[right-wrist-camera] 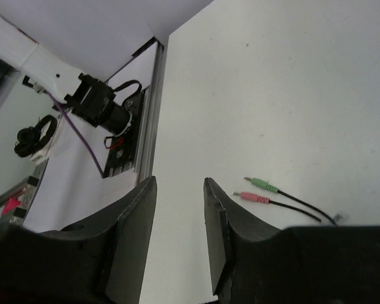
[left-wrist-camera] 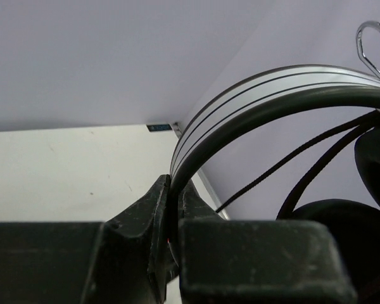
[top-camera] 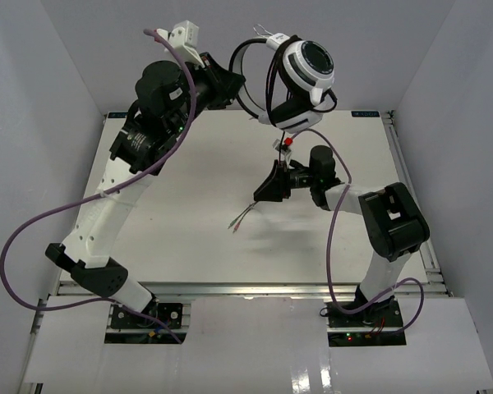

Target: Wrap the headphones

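Observation:
The headphones [top-camera: 306, 67] hang in the air above the far side of the table, one round white earcup facing up. My left gripper [top-camera: 230, 84] is shut on their thin headband [left-wrist-camera: 272, 88], which runs up from between its fingers [left-wrist-camera: 145, 209]; a black pad [left-wrist-camera: 329, 221] shows at the right. The thin black cable [top-camera: 273, 82] loops around the earcups and drops toward the table. Its green plug [right-wrist-camera: 261, 184] and pink plug [right-wrist-camera: 253, 197] lie on the white surface. My right gripper [right-wrist-camera: 180, 180] is open and holds nothing, low over the table just right of the plugs [top-camera: 240, 218].
Thick purple robot cables [top-camera: 33, 222] trail from both arms. Grey walls close in the white table [top-camera: 189, 238] on three sides, with metal rails [top-camera: 230, 289] along its near edge. The left arm's base [right-wrist-camera: 101, 104] shows beyond the table edge.

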Motion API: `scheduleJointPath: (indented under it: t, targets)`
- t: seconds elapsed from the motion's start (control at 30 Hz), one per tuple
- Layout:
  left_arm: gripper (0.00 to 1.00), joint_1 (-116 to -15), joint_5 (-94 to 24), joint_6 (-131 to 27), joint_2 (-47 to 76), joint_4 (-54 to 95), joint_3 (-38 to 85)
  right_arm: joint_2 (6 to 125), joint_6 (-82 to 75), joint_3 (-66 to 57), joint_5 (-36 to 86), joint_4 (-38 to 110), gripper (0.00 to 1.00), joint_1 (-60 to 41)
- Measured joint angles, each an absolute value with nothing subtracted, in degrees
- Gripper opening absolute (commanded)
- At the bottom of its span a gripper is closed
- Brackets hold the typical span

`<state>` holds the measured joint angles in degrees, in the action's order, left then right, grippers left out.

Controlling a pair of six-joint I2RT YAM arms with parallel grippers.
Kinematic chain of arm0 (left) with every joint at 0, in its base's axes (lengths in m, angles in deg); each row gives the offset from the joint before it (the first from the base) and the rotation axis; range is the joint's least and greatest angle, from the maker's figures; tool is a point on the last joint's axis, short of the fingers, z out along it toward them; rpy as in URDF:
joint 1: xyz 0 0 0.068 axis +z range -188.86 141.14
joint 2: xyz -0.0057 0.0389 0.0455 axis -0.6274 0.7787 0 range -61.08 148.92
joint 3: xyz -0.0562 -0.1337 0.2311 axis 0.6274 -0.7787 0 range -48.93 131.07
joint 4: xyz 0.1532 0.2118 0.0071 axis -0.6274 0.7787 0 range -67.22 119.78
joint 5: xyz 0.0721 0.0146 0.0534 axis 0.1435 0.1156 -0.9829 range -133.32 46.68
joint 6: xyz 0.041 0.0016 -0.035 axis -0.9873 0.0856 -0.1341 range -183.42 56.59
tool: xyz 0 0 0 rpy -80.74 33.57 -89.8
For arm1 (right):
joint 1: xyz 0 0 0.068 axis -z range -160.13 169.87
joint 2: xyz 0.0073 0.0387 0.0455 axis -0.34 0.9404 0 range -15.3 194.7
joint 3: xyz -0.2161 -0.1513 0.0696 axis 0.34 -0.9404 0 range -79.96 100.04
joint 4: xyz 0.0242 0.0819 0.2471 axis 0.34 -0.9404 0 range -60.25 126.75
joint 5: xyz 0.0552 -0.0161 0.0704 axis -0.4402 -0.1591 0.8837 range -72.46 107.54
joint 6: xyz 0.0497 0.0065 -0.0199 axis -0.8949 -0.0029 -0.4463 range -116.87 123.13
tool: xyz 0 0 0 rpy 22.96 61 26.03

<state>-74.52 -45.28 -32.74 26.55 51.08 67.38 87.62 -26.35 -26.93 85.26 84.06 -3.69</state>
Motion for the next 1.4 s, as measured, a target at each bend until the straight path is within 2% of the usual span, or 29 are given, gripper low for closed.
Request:
scheduleJointPath:
  t: [0.2,0.33,0.5,0.67,0.87,1.0,1.2,1.4]
  targets:
    - [0.00,-73.98,-54.75,-33.31,26.68,50.39,69.43,87.27,-30.09,-31.18,86.76,91.03,0.33,-4.80]
    - [0.00,-71.55,-58.85,-33.02,26.43,48.96,67.61,84.73,-29.23,-33.88,86.80,90.02,0.20,-4.75]
    - [0.00,-65.56,-61.62,-31.37,25.16,48.19,62.36,80.65,-24.41,-34.19,86.55,83.21,0.08,-4.64]
    - [0.00,-59.11,-62.20,-29.20,23.09,48.27,56.11,76.84,-13.96,-33.15,83.61,69.24,0.08,-4.20]
    - [0.00,-54.45,-63.47,-29.55,22.31,47.74,50.19,70.33,9.30,-24.49,68.85,39.37,0.08,-4.75]
    - [0.00,-53.82,-63.11,-29.64,23.41,46.16,45.32,65.00,22.70,-18.07,53.25,25.88,0.08,-10.30]
    - [0.00,-54.48,-60.39,-28.60,27.47,42.84,32.91,55.91,40.53,-13.44,31.34,16.69,0.08,-25.06]
    - [0.00,-59.18,-59.57,-28.42,36.51,42.61,27.72,58.02,49.65,-5.50,22.10,11.26,0.08,-29.76]
